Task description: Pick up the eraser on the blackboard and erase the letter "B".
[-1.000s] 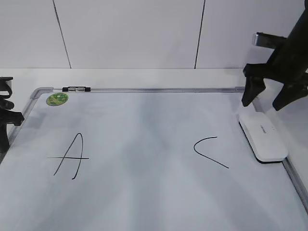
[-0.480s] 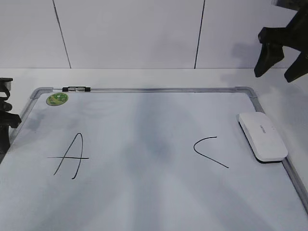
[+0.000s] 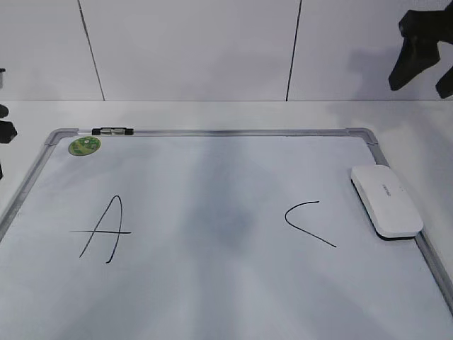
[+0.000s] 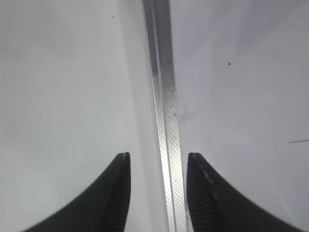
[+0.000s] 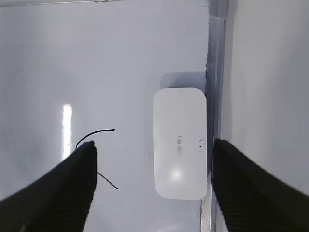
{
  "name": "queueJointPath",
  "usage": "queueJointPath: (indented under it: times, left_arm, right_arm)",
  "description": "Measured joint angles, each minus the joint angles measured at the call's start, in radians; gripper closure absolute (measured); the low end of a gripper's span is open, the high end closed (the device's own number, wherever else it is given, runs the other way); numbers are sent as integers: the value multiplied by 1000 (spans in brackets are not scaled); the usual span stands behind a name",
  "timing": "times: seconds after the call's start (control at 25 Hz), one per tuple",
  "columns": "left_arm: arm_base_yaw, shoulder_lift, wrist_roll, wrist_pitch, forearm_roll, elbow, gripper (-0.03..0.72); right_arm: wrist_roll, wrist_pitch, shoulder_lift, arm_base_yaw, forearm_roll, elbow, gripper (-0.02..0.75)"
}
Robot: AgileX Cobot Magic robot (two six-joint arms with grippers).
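Observation:
The white eraser lies flat on the blackboard at its right edge, beside the frame; it also shows in the right wrist view. No letter "B" shows between the black "A" and the black "C"; that patch is smudged grey. My right gripper is open and empty, high above the eraser; in the right wrist view its jaws stand wide apart. My left gripper is open and empty over the board's left frame rail.
A round green sticker and a small black-and-silver marker sit at the board's top left. The board lies on a white table backed by a white panelled wall.
My right gripper has risen up and to the right, away from the eraser, which stays put. My left gripper has moved up and left, almost out of the exterior view.

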Motion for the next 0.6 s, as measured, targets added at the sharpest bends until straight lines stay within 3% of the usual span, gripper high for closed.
queueJointPath:
  times: [0.32,0.6]
  left_arm:
    - [0,-160,2,22,3,-2,426]
    - [0,-369,2,43,-66,-2,446]
  right_arm:
    - [2,8,-214,0,-2,129,155]
    - [-1,8,-480,0,-6,384,156]
